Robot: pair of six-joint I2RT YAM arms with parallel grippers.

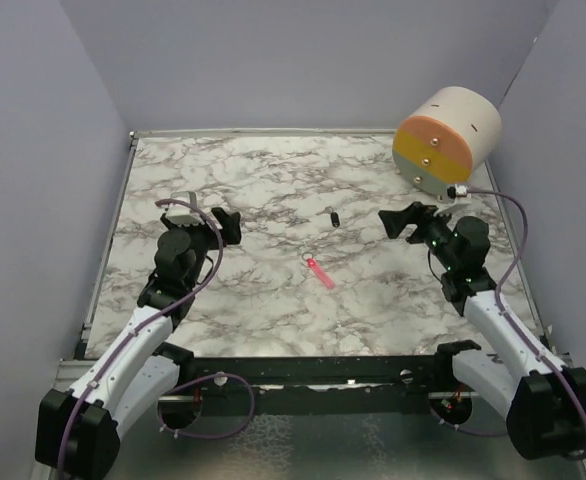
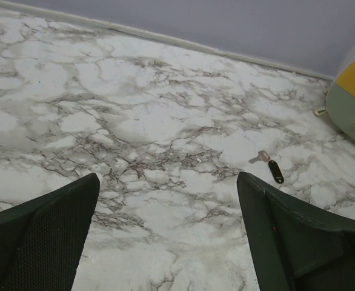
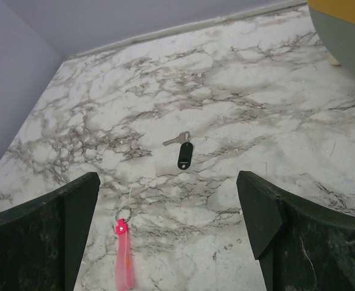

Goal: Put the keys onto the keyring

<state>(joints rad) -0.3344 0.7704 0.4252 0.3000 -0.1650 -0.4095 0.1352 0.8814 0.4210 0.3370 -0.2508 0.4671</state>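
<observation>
The key (image 1: 331, 216) (image 2: 272, 166) (image 3: 182, 150), small and silvery with a black oval tag, lies flat on the marble table near its middle. The keyring (image 1: 320, 273) (image 3: 124, 257), a pink strip with a thin metal ring at one end, lies a little nearer to the arms, apart from the key. My left gripper (image 1: 226, 226) (image 2: 168, 227) hovers left of both, open and empty. On the other side my right gripper (image 1: 397, 222) (image 3: 168, 227) is open too, with nothing between its fingers. In the left wrist view the keyring is out of view.
A cream cylinder (image 1: 447, 139) with an orange and grey end face lies on its side at the back right corner of the table (image 1: 263, 180). Grey walls close the table on the left, back and right.
</observation>
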